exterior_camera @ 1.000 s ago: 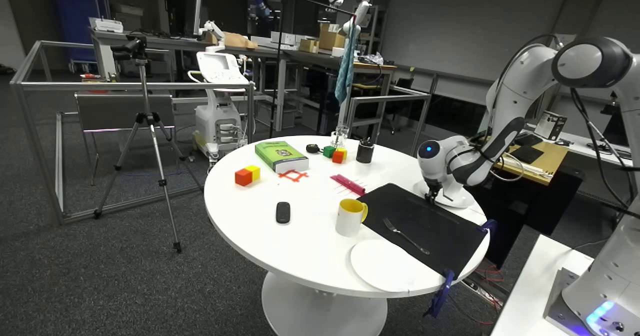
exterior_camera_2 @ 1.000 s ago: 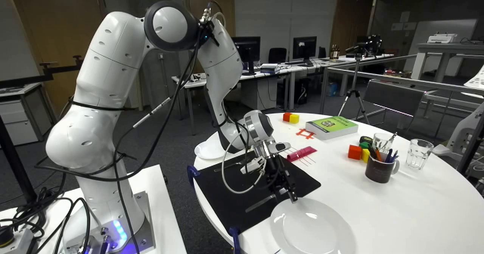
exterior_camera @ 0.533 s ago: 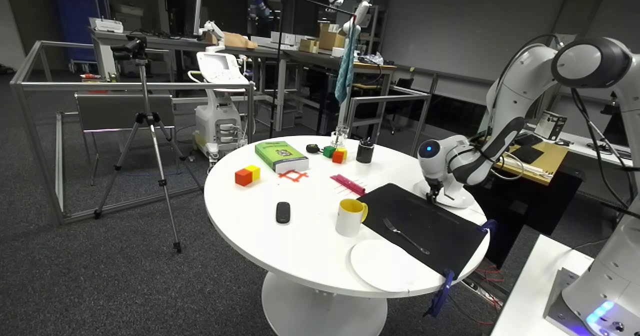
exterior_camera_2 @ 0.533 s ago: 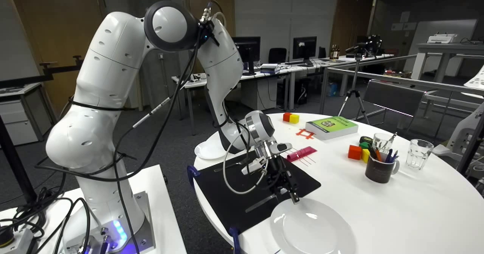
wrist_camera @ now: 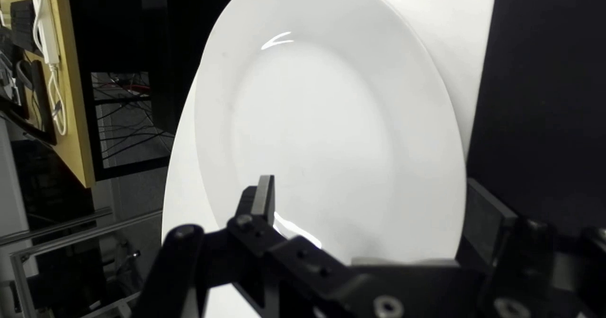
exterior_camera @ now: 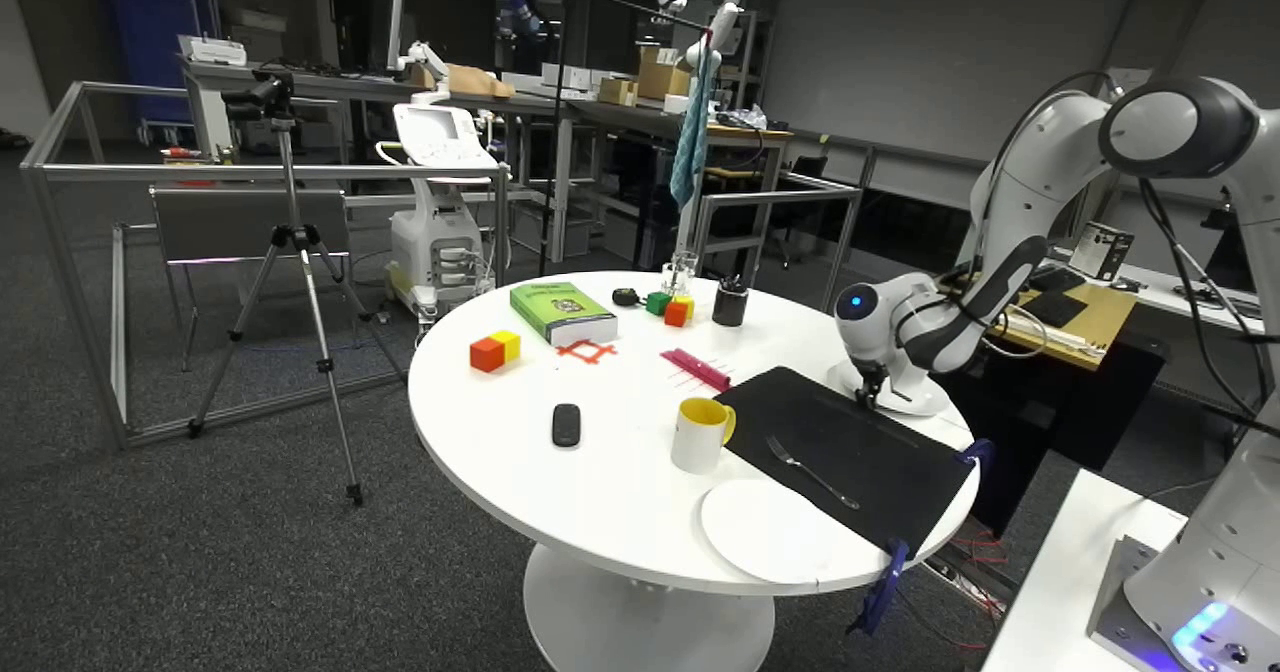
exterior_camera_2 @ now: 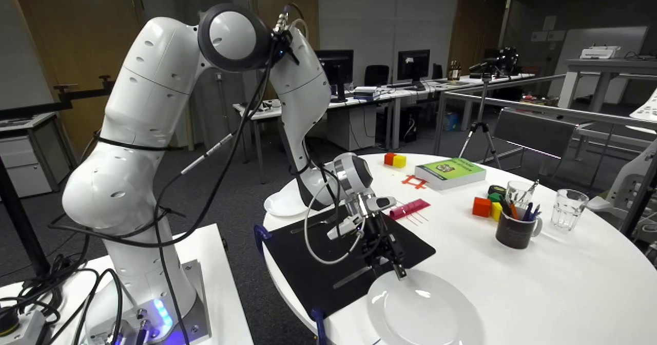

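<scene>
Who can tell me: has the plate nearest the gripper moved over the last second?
No: in an exterior view, the plate lies just as before relative to the mat, with no visible shift either way.

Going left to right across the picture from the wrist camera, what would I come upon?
In the wrist view, left to right: desk → dark cables → plate → mat.
</scene>
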{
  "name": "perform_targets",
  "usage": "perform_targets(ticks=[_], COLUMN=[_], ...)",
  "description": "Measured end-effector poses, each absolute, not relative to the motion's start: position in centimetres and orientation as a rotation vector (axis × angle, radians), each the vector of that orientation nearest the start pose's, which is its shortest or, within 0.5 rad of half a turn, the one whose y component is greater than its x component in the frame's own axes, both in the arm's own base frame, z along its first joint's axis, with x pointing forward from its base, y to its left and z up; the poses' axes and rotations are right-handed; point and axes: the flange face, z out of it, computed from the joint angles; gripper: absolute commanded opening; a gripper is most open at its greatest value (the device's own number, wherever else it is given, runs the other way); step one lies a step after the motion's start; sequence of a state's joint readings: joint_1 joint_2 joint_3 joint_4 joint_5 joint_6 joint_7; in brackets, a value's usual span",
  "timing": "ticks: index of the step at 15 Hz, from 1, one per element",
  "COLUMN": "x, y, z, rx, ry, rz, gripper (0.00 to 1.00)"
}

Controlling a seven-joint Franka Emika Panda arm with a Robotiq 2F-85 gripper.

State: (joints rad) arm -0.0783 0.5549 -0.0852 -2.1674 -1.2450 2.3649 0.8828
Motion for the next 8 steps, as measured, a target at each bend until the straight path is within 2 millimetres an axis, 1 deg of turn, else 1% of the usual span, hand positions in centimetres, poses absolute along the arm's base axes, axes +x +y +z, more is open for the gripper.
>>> perform_targets(ticks=[2,3,4,5,6,7,8], x=[51.15,51.13,51.11,51.09,51.07,51.08,51.09], y=[-10.09,-10.17,-10.22,-10.24,-10.27,-10.3,-10.33], z=[11.13,11.0,10.92,10.88,10.84,10.83,10.84], rx=[2.353,2.348,2.344,2.34,2.335,2.332,2.328], ry=[0.064,0.064,0.065,0.069,0.071,0.075,0.077], rz=[-0.067,-0.073,-0.079,-0.083,-0.089,-0.093,-0.097], gripper=[1.0,0.95,0.74,0.7,0.69,0.63,0.53])
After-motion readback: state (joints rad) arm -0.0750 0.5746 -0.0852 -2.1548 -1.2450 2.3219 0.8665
